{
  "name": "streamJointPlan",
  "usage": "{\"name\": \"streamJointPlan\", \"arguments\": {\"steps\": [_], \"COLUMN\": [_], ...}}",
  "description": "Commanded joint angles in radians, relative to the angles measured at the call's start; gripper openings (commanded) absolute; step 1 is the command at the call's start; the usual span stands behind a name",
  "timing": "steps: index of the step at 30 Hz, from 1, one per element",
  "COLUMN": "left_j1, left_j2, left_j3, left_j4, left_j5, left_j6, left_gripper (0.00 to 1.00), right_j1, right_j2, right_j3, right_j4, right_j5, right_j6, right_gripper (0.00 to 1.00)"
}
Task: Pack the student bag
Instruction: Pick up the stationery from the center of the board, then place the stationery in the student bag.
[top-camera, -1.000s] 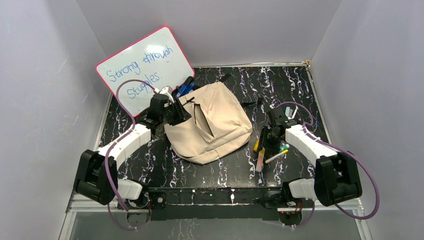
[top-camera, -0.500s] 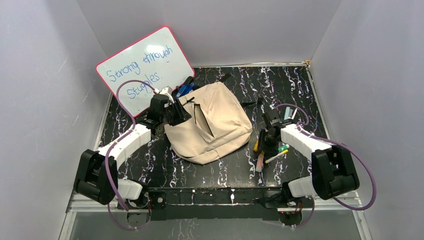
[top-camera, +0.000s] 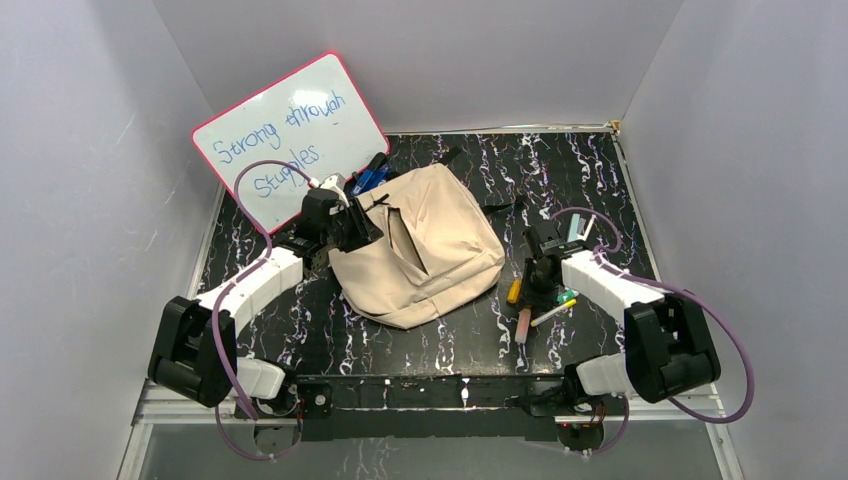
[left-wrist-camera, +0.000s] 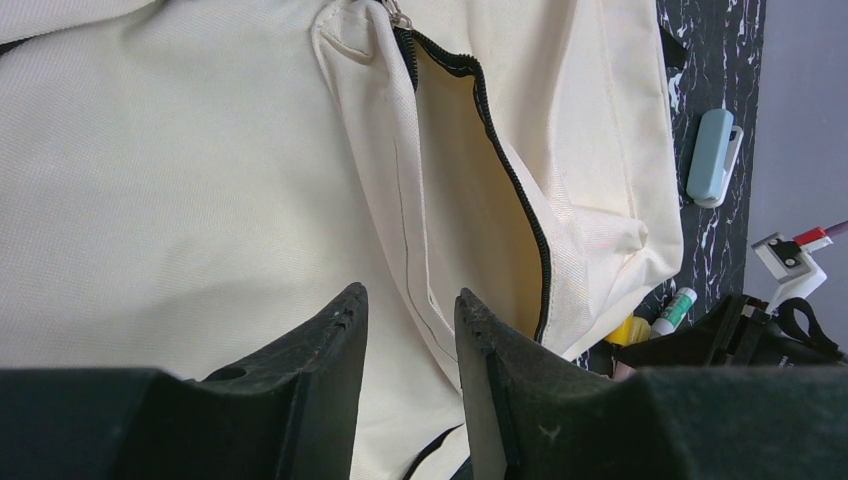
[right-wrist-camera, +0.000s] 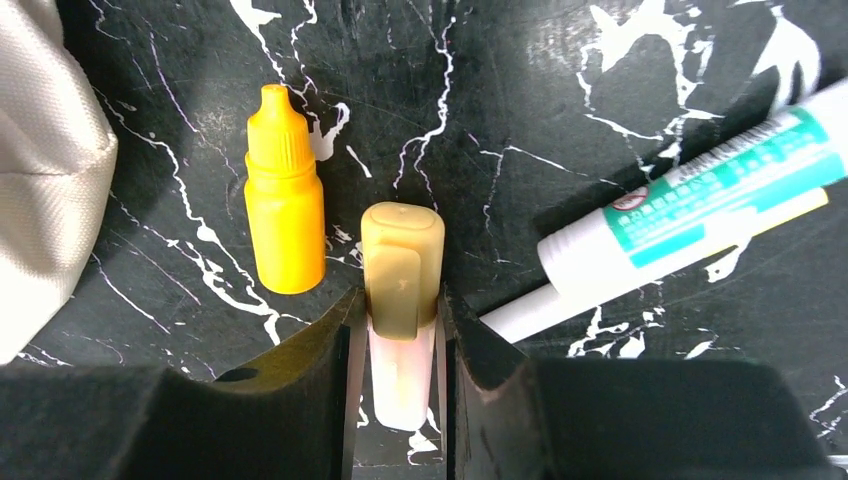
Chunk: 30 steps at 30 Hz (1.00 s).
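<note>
The student bag (top-camera: 420, 250) is a beige backpack lying flat mid-table, its dark-zippered pocket gaping open (left-wrist-camera: 470, 190). My left gripper (top-camera: 352, 228) is at the bag's upper left edge; its jaws (left-wrist-camera: 410, 295) stand narrowly apart with nothing between them. My right gripper (top-camera: 533, 290) is low over the table to the right of the bag. Its jaws (right-wrist-camera: 398, 300) are closed against both sides of a pink marker with an olive cap (right-wrist-camera: 402, 270), which still lies on the table (top-camera: 522, 325).
A yellow dropper bottle (right-wrist-camera: 285, 215) lies left of the marker, a white and green tube (right-wrist-camera: 690, 215) to its right. A pale blue stapler (top-camera: 577, 228) sits behind the right arm. A whiteboard (top-camera: 290, 125) leans at the back left, blue pens (top-camera: 368, 175) beside it.
My right gripper has come down and toward the near edge onto the pink marker. The left arm and the bag have not moved.
</note>
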<state>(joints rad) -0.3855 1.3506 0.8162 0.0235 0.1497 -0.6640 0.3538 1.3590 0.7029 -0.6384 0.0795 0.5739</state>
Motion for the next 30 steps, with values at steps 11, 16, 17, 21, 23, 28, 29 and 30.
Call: {"name": "streamJointPlan", "arguments": {"steps": [11,16,17,21,23,28,29,30], "left_j1": [-0.001,-0.049,-0.07,-0.145,-0.165,-0.203,-0.209,-0.213], "left_j2": [-0.084,-0.096,-0.098,-0.078,-0.059,-0.026,-0.025,-0.023], "left_j3": [0.081,0.069,0.068,0.091,0.097,0.094,0.089,0.083], "left_j4": [0.102,0.246,0.264,0.297,0.317,0.352,0.356,0.355], "left_j5": [0.209,0.326,0.32,0.312,0.327,0.367,0.365,0.358], "left_j6": [0.089,0.048,0.053,0.08,0.08,0.079,0.083,0.084], "left_gripper": [0.51,0.56,0.57,0.59,0.59,0.57,0.57,0.57], "right_j1": [0.004,0.004,0.005,0.029,0.05,0.076,0.078,0.078], "right_j2": [-0.179,-0.061,-0.036,0.064,0.09,0.116,0.117,0.118], "right_j3": [0.295,0.422,0.442,0.529,0.548,0.557,0.557,0.557], "right_j4": [0.011,0.096,0.123,0.183,0.218,0.278,0.287,0.297], "right_j5": [0.073,-0.112,-0.159,-0.291,-0.327,-0.386,-0.395,-0.404], "right_j6": [0.029,0.095,0.108,0.125,0.122,0.139,0.14,0.143], "right_gripper": [0.3,0.3,0.3,0.29,0.29,0.29,0.29,0.29]}}
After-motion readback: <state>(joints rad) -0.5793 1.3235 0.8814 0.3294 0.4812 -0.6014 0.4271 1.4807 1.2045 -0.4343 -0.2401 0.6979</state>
